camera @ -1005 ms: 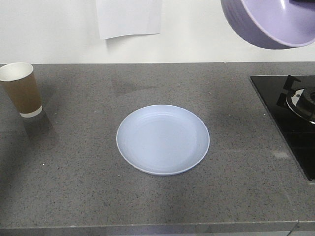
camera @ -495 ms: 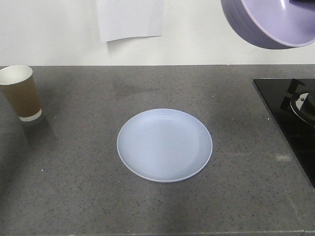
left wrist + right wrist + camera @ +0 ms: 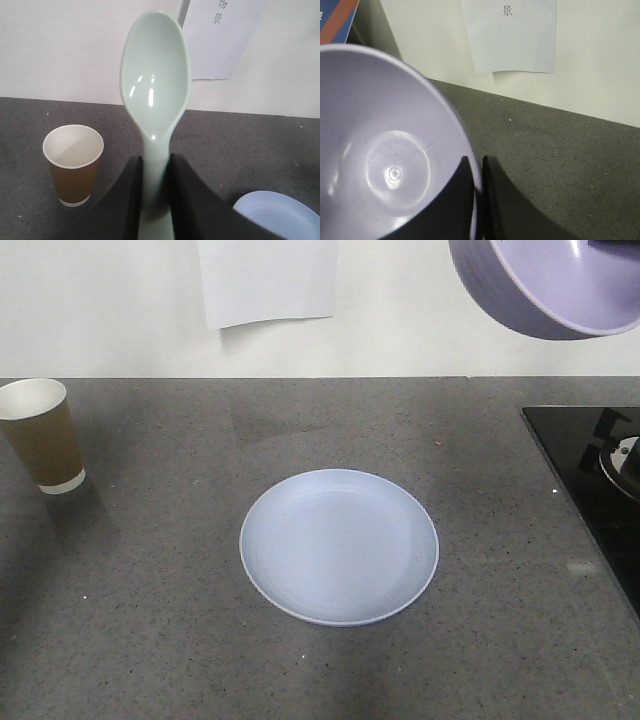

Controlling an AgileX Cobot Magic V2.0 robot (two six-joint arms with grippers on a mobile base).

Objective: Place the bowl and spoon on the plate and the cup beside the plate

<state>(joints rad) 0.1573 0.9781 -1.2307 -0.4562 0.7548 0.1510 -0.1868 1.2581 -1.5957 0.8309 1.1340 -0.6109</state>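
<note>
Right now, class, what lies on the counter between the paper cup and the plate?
Nothing. In the front view, only bare grey counter stretches between the cup and the plate.

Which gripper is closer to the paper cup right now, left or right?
Left. The left gripper, holding the spoon, sees the cup close ahead; the right gripper holds the bowl raised far off on the opposite side.

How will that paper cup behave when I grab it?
Probably light: the cup looks like empty paper, so a hard squeeze may crush it. It stands upright on its narrower base, so a sideways nudge could tip it.
</note>
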